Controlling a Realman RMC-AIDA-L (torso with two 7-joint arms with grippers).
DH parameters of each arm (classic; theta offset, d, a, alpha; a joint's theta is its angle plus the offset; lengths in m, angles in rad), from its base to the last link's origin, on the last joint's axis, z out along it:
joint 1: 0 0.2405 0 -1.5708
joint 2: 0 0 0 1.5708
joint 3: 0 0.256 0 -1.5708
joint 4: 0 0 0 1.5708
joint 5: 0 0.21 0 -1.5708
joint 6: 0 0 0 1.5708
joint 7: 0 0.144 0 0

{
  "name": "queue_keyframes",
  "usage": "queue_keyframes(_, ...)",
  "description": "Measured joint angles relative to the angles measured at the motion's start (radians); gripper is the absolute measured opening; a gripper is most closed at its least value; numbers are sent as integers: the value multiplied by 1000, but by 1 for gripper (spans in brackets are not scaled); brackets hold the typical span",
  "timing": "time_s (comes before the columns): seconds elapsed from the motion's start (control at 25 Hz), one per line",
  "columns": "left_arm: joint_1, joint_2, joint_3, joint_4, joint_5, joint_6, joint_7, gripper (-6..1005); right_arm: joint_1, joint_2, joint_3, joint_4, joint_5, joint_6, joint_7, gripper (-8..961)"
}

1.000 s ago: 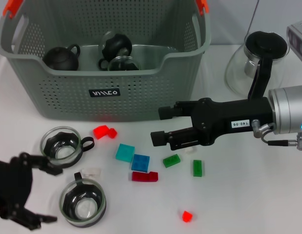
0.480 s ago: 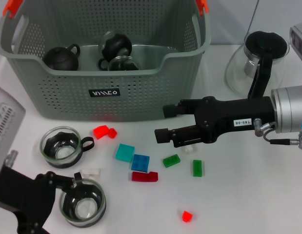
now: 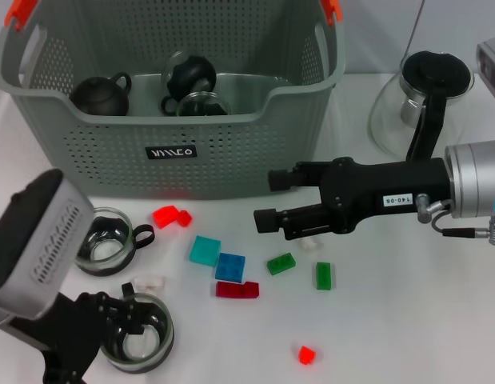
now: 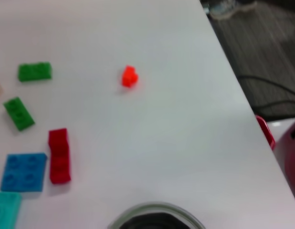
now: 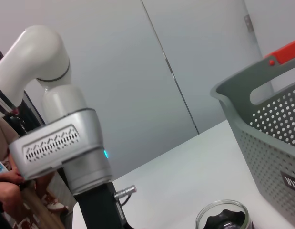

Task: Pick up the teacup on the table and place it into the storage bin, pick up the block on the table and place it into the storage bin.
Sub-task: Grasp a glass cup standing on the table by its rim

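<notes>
A white worktop [image 3: 407, 320] is carrying everything here. A grey wall with a thin dark seam is standing behind it in the right wrist view. Dark floor and cables are showing past the worktop edge in the left wrist view.

The storage bin [image 3: 171, 152] is sitting at the back, with two black teapots [image 3: 101, 94] and a glass cup inside. A glass pitcher with a black lid [image 3: 423, 104] is standing at the back right.

The left arm is reaching in low from the near left corner, with its big grey wrist block over the worktop. The left end effector [image 3: 123, 316] is sitting right at the rim of the near teacup [image 3: 139, 336], with dark fingers on the rim's far side. It is spread open. A second teacup [image 3: 103, 240] is lying just behind it, partly hidden by the wrist block. A clear block [image 3: 147, 283] is lying between the two cups.

The right arm is stretching in from the right, level over the worktop. The right end effector [image 3: 273, 200] is pointing left with its two fingers spread apart and holding nothing. It is hanging in front of the bin's right corner. A pale block [image 3: 311, 244] is peeking out just under it. A green block [image 3: 281, 263] and another green block [image 3: 324, 275] are lying near, below it. The teal block [image 3: 205, 250], blue block [image 3: 229, 266] and dark red block [image 3: 237, 290] are lying to its left. A small red block [image 3: 307, 355] is lying alone, well apart toward the front.
</notes>
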Motion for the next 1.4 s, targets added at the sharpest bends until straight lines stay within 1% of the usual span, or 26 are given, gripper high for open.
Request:
queue_keyframes(0.4,-1,-1,49,-10,27,-17,-6,912,0,6,1,0,0,0,-11,930)
queue_keyframes(0.6,3,-1,63,-19,28,-33,-10,802,2,7,2,9,0,-1,-16,929)
queue_keyframes(0.8,5,-1,77,-35,29,-48,-12,807,7,7,2,22,0,3,-25,929)
queue_keyframes(1.08,4,-1,78,-47,31,-51,-25,764,9,7,-3,25,0,8,-26,929)
queue_keyframes(1.4,-8,0,80,-49,34,-65,-101,715,9,7,-3,25,0,12,-27,929)
